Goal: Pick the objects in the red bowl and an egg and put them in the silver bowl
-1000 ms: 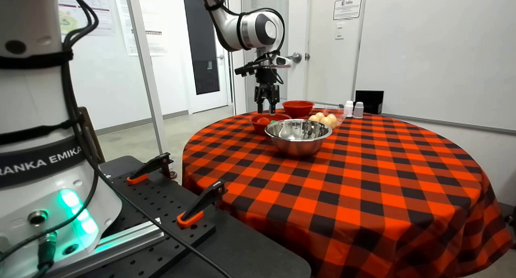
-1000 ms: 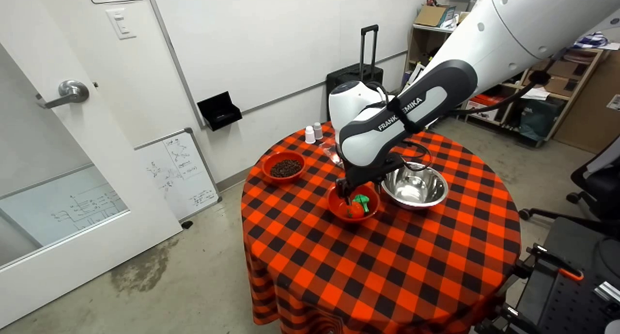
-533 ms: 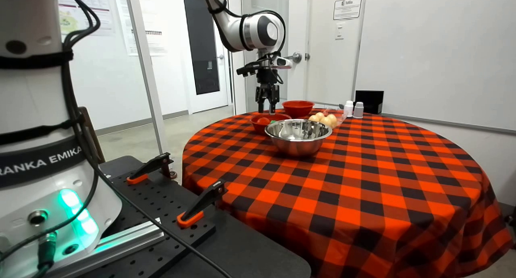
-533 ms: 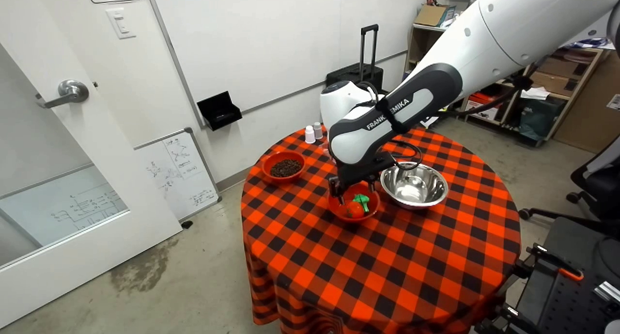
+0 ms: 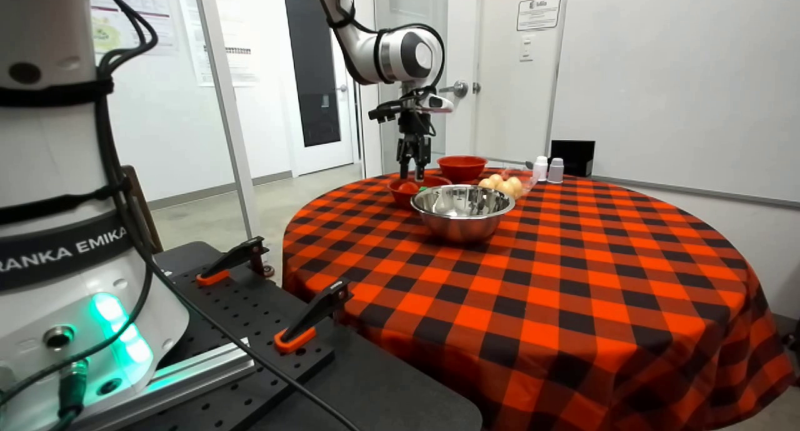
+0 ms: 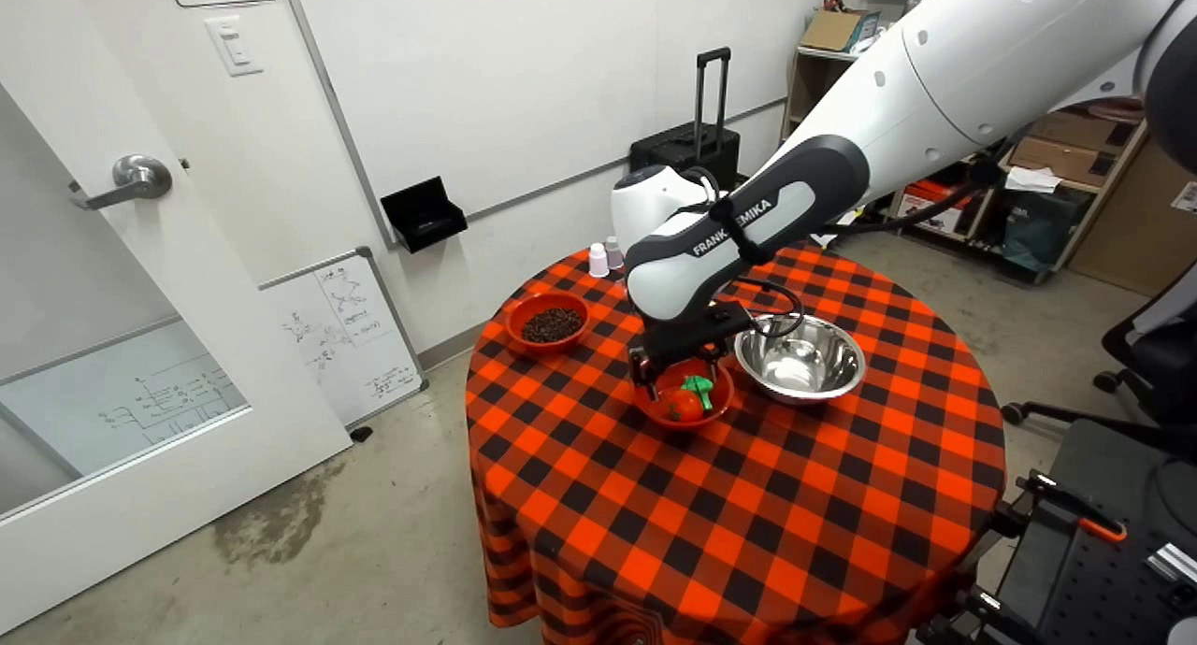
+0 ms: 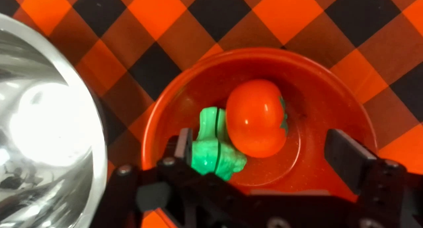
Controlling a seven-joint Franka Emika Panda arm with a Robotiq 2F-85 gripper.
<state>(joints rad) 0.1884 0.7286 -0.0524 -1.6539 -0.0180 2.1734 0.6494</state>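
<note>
In an exterior view, a white door [image 6: 201, 280] with a lever handle [image 6: 140, 178] fills the left; beside it, a pale wall [image 6: 234, 131] carries a light switch [image 6: 234, 45]. A large whiteboard [image 6: 524, 84] spans the top centre; a smaller board [image 6: 341, 332] with marker drawings stands low at left. A stain [image 6: 266, 528] marks the grey floor [image 6: 411, 533] below. A black case [image 6: 720, 145] stands at upper centre, cluttered shelves [image 6: 1089, 186] at upper right. Mid-frame, a round table [image 6: 795, 495] wears a red-and-black checked cloth [image 6: 598, 551]. In an exterior view, posters [image 5: 134, 15] hang upper left.

Wrist view: silver bowl [image 7: 49, 122] cut off @ edge, red bowl [image 7: 319, 112] partly hidden b/h hand [image 7: 266, 144].
</note>
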